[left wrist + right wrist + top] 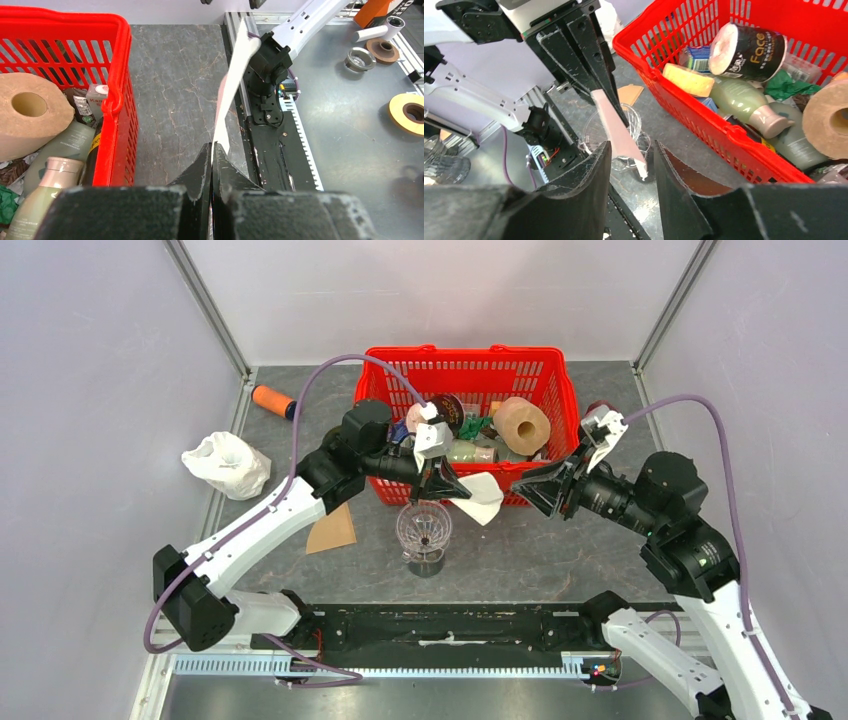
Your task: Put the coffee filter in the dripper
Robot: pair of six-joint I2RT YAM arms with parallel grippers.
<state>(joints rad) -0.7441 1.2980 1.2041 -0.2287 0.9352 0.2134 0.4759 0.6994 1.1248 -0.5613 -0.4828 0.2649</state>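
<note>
A white coffee filter [484, 498] hangs in the air in front of the red basket, pinched at one edge by my left gripper [441, 487], which is shut on it. The left wrist view shows the filter [231, 85] edge-on, rising from the closed fingertips of the left gripper [212, 148]. The clear glass dripper [424, 531] stands on the table just below the filter. My right gripper [532, 490] is open, right of the filter and pointing at it. In the right wrist view the filter [616, 131] hangs just beyond the spread jaws of the right gripper [631, 150], above the dripper [638, 120].
The red basket [462, 352] behind holds a brown paper roll [522, 425], bottles and cans. A brown card piece [332, 530] lies left of the dripper. A white bag [226, 465] and an orange cylinder [272, 400] lie at far left.
</note>
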